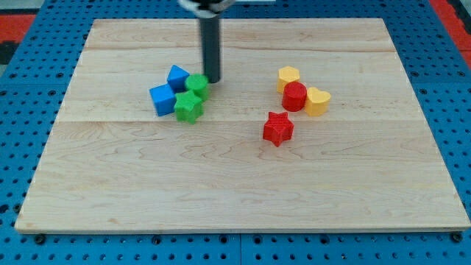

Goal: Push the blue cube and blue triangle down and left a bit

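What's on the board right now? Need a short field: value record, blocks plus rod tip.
surface: pale wooden board on a blue pegboard
left cluster: blue cube, blue triangle, green round block, green star block, packed together
right cluster: yellow hexagon block, red round block, yellow heart block
apart: red star block, below the right cluster
my tip: at the green round block's right edge, on the side away from both blue blocks

Two green blocks sit left of the middle. Two yellow blocks, a red round block and a red star sit right.
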Controlling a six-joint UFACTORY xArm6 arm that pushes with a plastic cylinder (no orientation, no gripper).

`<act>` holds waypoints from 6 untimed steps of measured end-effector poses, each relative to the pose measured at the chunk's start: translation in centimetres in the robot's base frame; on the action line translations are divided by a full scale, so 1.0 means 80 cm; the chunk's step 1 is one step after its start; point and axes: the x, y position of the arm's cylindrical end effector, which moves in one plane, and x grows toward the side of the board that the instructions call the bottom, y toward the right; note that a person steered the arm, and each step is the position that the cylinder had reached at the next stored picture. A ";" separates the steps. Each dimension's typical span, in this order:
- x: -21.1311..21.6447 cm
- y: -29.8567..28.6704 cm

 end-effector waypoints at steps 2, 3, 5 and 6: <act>-0.048 -0.004; -0.042 -0.074; 0.043 -0.085; 0.038 -0.043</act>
